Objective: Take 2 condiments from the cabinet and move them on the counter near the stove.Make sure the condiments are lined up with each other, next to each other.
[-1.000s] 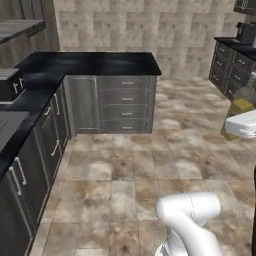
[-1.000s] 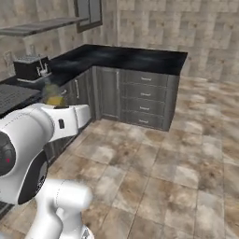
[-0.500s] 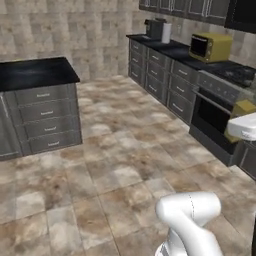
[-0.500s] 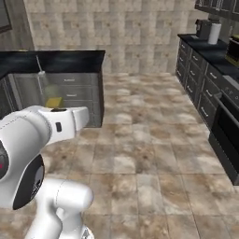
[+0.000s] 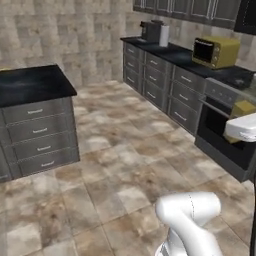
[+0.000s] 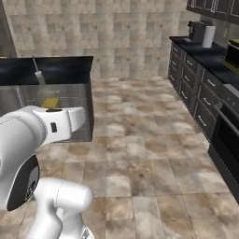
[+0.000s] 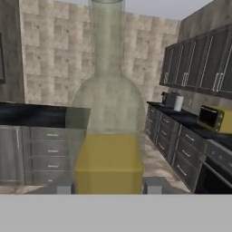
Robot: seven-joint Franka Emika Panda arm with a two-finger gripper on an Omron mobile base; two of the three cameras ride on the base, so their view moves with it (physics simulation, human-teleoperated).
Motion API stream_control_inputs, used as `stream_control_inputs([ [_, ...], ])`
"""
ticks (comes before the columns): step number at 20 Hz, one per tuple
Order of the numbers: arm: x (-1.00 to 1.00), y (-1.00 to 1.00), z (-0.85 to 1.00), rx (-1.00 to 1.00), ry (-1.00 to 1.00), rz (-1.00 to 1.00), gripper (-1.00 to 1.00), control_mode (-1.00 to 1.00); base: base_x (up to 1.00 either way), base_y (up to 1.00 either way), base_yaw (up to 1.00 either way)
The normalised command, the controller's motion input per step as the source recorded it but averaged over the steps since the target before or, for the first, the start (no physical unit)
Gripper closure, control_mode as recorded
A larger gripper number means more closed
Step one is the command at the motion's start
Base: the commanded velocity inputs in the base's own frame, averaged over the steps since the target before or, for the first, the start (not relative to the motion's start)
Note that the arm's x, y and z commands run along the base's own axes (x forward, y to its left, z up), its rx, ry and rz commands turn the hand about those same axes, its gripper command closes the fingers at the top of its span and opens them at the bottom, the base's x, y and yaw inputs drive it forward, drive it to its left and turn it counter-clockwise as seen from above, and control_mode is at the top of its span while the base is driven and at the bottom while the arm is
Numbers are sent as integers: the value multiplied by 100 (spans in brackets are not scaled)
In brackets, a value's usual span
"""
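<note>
Gripper point(image 7: 108, 186): closing narrowly on the oil bottle, one dark fingertip point(image 7: 63, 186) showing at each side of its base in the hand view.
Oil bottle point(image 7: 108, 136): standing upright between the fingers, being held off the floor; clear glass with a long neck running up out of the top of the hand view, yellow oil filling the lower part.
Oil bottle, right base view point(image 6: 46, 95): showing just beyond the white forearm, thin spout pointing up, in front of the island.
Oil bottle, left base view point(image 5: 243, 111): showing as a yellow block at the right edge, just above the white hand, in front of the stove.
Shaker: not being made out.
Arm point(image 5: 192, 220): rising from the near right of the left base view; bulking large at the near left of the right base view.
Island counter point(image 5: 30, 85): sitting to the left, black top over grey drawer fronts.
Counter point(image 5: 175, 54): running along the right wall toward the far end, black over grey drawers.
Stove point(image 5: 225, 135): standing at the near right end of that run, dark oven door facing the floor.
Yellow toaster oven point(image 5: 216, 51): resting on the counter just beyond the stove.
Coffee machine point(image 5: 150, 31): standing at the far end, a white roll point(image 5: 163, 35) just beside it.
Upper cabinets point(image 7: 199, 63): hanging dark above the right-hand run.
Floor point(image 6: 140, 154): lying as brown stone tile between the island and the run.
</note>
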Motion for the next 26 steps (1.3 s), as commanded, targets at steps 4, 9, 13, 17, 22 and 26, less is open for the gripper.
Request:
stream_control_inputs([
  [4, 0, 0, 0, 0, 0, 0, 100, 100, 100, -29, -39],
  [9, 0, 0, 0, 0, 0, 0, 100, 100, 48, -39, -68],
  [13, 0, 0, 0, 0, 0, 0, 100, 100, 0, -45, -89],
  [17, 0, 0, 0, 0, 0, 0, 100, 100, 27, -20, -77],
  [22, 0, 0, 0, 0, 0, 0, 100, 100, 58, 28, -26],
  [26, 0, 0, 0, 0, 0, 0, 100, 100, 53, 30, -15],
])
